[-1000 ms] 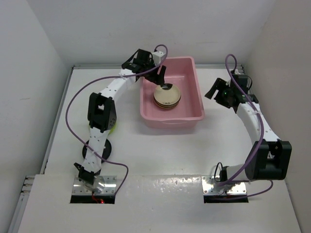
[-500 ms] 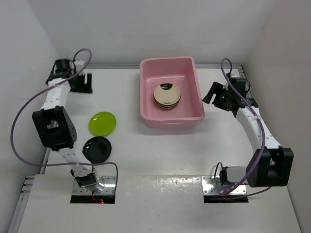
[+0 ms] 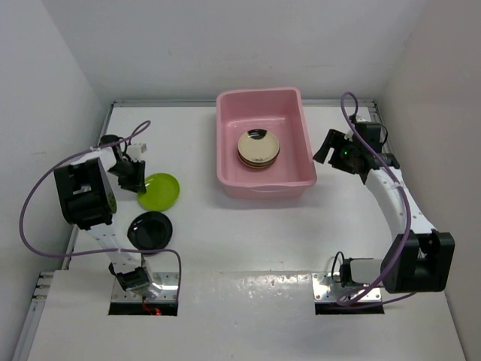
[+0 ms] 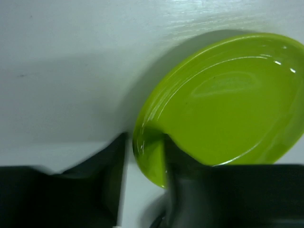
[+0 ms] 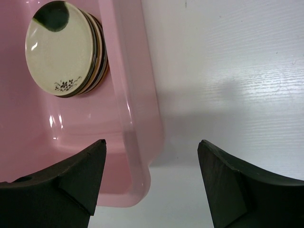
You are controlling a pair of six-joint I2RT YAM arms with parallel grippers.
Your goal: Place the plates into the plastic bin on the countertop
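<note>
A lime green plate (image 3: 161,191) lies on the white countertop (image 3: 240,241) at the left. My left gripper (image 3: 138,181) is down at its left rim. In the left wrist view this plate (image 4: 228,109) fills much of the right half of the frame, and my left gripper (image 4: 145,142) is shut on its near rim, one finger inside and one outside. A glossy black plate (image 3: 150,229) lies nearer the arm bases. The pink plastic bin (image 3: 264,185) holds a stack of plates (image 3: 258,148) topped by a cream one (image 5: 59,47). My right gripper (image 3: 326,147) hangs open and empty beside the bin's right wall (image 5: 142,118).
White walls close in the countertop at the left, back and right. The left arm's purple cable (image 3: 45,188) loops out toward the left wall. Both arm bases (image 3: 143,289) sit at the near edge.
My left arm swung from the bin to the back left corner, then came down onto the green plate and its jaws closed on the rim. The right arm barely moved.
</note>
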